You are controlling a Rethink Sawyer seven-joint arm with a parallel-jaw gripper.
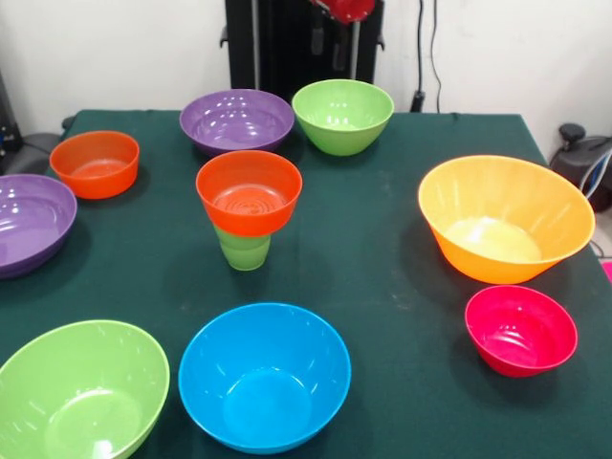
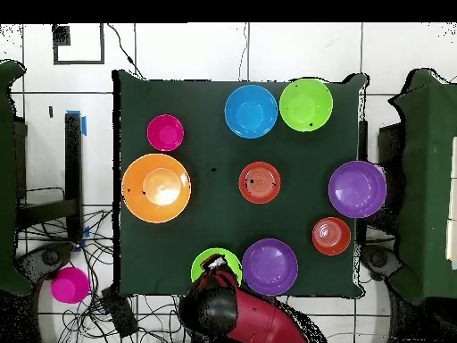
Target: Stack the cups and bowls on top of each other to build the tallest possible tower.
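Mid-table stands the tower (image 1: 247, 212), an orange-red bowl (image 1: 249, 191) seated on the green cup (image 1: 244, 251), other bowls (image 1: 265, 375) spread around it, while the gripper (image 1: 341, 10) hangs at the far edge, finger state impossible to tell.

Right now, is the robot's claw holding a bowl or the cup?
Nothing is held, as far as the views show. The gripper is drawn back at the table's far edge above the lime-green bowl. All bowls but one rest on the table; one orange-red bowl sits on the light-green cup.
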